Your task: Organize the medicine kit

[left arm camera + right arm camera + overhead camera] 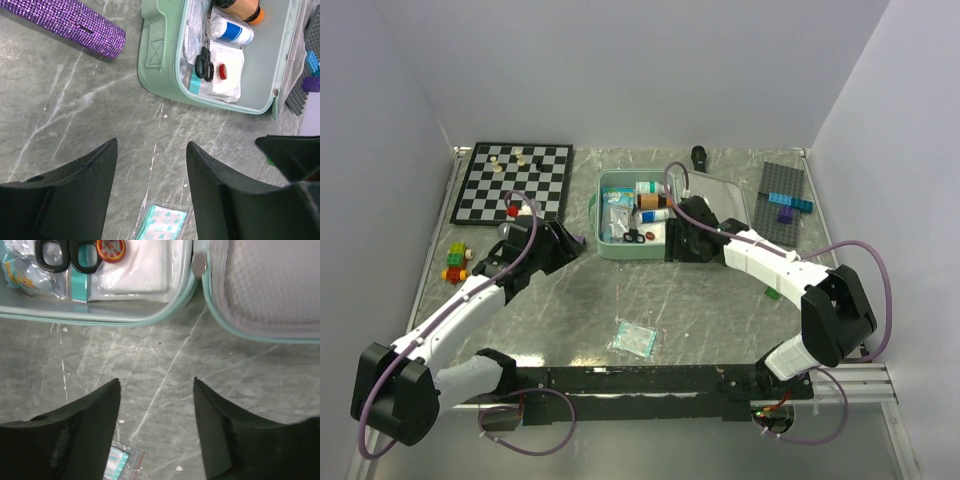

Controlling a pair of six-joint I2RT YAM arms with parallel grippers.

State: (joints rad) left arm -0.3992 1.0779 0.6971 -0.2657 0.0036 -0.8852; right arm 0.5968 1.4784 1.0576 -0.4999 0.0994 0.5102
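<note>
Overhead, the medicine kit (603,215) lies open on the far half of the table (720,320), its lid (730,190) folded out to the right. The left claw (572,246) hangs just left of the kit's near corner. The right claw (677,245) sits at the kit's near edge, where base and lid meet. From up there I cannot tell how far either claw's fingers are apart.

The wrist views settle that. The left claw (152,145) has its fingers spread wide over bare table with nothing between them, and the kit lies just ahead of it. That view also shows the kit's contents more plainly: black scissors (205,62), a small red tin (223,71) on white packets, and a blue-labelled bottle (232,31). The right claw (156,381) is likewise wide apart and empty, looking down at the narrow gap between the kit's base and its lid.

The top view shows the surroundings most fully. A chessboard (515,180) lies left of the kit, a grey brick plate (785,190) right of the lid, and loose bricks (457,262) well to the kit's left and nearer. A sachet (635,340) lies alone on the near side of the kit, with open table all round it. White walls (620,70) close in the left, right and far sides beyond the kit.
</note>
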